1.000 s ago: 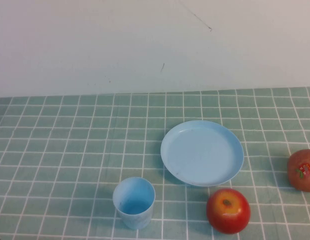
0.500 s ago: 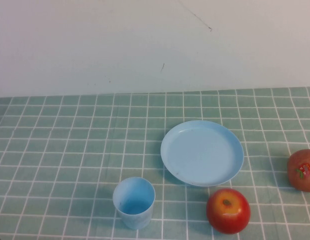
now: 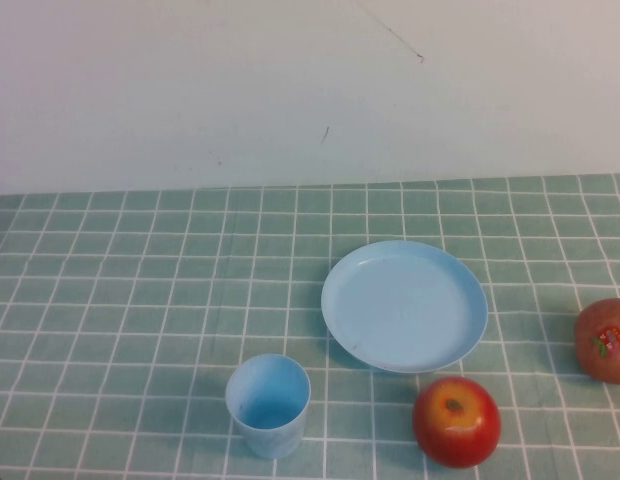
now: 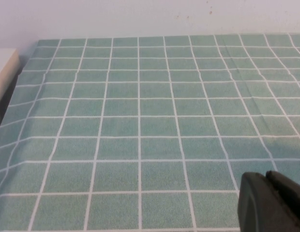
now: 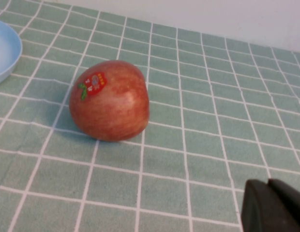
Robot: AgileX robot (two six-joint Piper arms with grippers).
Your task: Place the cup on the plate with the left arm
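The light-blue cup (image 3: 268,404) stands upright and empty near the table's front edge. The light-blue plate (image 3: 404,305) lies empty behind it and to its right. Neither arm shows in the high view. My left gripper (image 4: 266,176) shows only in the left wrist view, shut and empty over bare checked cloth; cup and plate are out of that view. My right gripper (image 5: 267,182) shows only in the right wrist view, shut and empty, near a stickered apple (image 5: 110,100), with the plate's rim (image 5: 12,55) at the picture's edge.
A red apple (image 3: 456,421) sits right of the cup, just in front of the plate. The stickered apple (image 3: 605,340) lies at the right edge. A green checked cloth (image 3: 120,300) covers the table, with a white wall behind.
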